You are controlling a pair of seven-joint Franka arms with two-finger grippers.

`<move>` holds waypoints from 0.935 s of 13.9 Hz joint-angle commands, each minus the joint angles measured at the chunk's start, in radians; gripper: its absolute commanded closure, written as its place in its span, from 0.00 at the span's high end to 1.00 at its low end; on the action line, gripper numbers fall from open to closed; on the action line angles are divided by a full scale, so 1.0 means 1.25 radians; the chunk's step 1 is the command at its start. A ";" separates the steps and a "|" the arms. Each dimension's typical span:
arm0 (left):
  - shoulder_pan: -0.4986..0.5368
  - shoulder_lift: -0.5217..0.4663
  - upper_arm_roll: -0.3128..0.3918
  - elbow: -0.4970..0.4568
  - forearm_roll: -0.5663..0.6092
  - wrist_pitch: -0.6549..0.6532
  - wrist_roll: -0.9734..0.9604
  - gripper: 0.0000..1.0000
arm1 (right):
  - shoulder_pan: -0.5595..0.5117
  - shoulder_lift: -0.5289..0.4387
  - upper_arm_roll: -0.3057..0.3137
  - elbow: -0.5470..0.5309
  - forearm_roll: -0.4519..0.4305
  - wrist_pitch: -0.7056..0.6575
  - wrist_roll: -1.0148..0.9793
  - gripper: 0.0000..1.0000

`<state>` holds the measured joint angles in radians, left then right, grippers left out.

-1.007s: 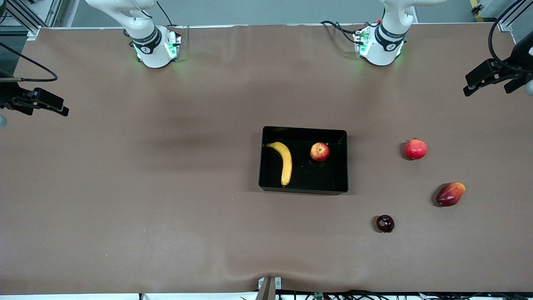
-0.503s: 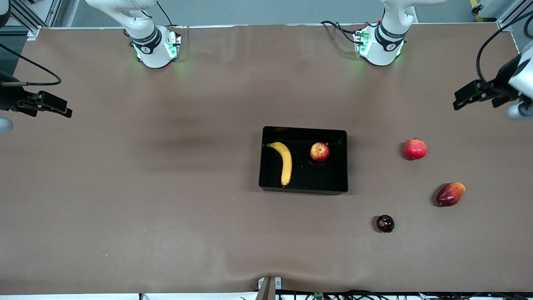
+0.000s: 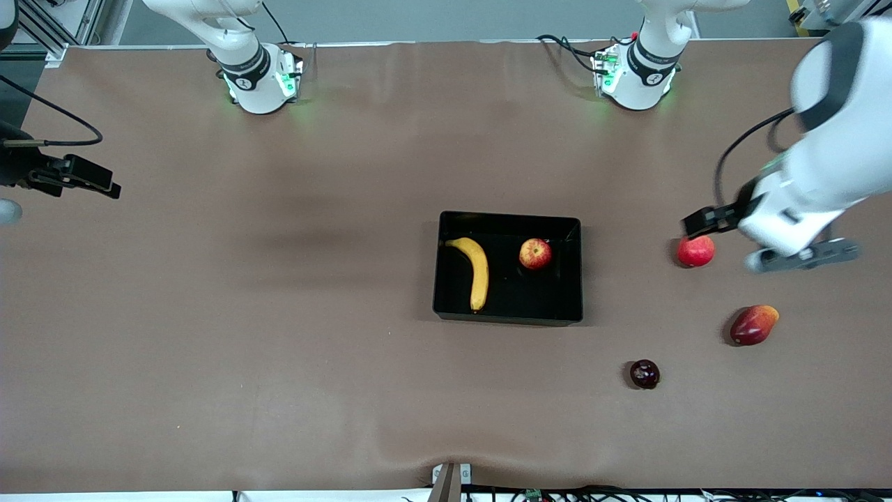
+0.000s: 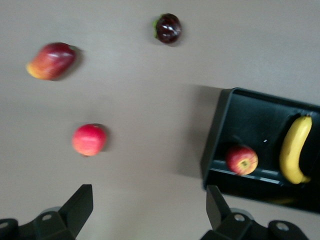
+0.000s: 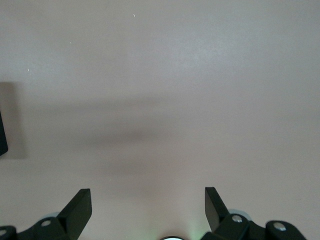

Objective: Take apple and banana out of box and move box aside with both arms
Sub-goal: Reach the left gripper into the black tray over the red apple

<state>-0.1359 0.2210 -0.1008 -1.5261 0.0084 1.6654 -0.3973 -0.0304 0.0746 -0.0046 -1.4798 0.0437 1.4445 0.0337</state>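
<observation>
Front view: banana (image 3: 477, 270) and apple (image 3: 535, 254) are sitting in box (image 3: 507, 317)
Left gripper (image 4: 150, 210): hanging wide open over table (image 3: 279, 348)
Right gripper (image 5: 148, 207): waiting, spread open
Writing: not seeing any

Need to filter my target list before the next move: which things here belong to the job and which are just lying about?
Job:
- banana, in the black box
- streaked apple, in the box beside the banana
- black box

Lying about, toward the left arm's end:
- plain red round fruit
- red-yellow oval fruit
- dark purple fruit
</observation>
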 commanded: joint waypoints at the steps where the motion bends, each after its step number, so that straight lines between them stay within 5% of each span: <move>1: -0.056 0.035 0.001 -0.033 -0.001 0.073 -0.143 1.00 | 0.006 0.000 0.000 0.000 0.012 0.003 0.012 1.00; 9: -0.208 0.211 0.001 -0.059 0.004 0.283 -0.524 1.00 | 0.013 0.025 0.000 0.007 0.012 0.008 0.007 1.00; 13: -0.246 0.212 0.001 -0.161 0.008 0.342 -0.547 1.00 | 0.002 0.037 -0.001 0.008 0.009 0.013 0.001 1.00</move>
<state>-0.4317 0.5109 -0.1052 -1.6467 0.0088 2.0283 -1.0643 -0.0186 0.1132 -0.0039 -1.4803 0.0449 1.4596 0.0336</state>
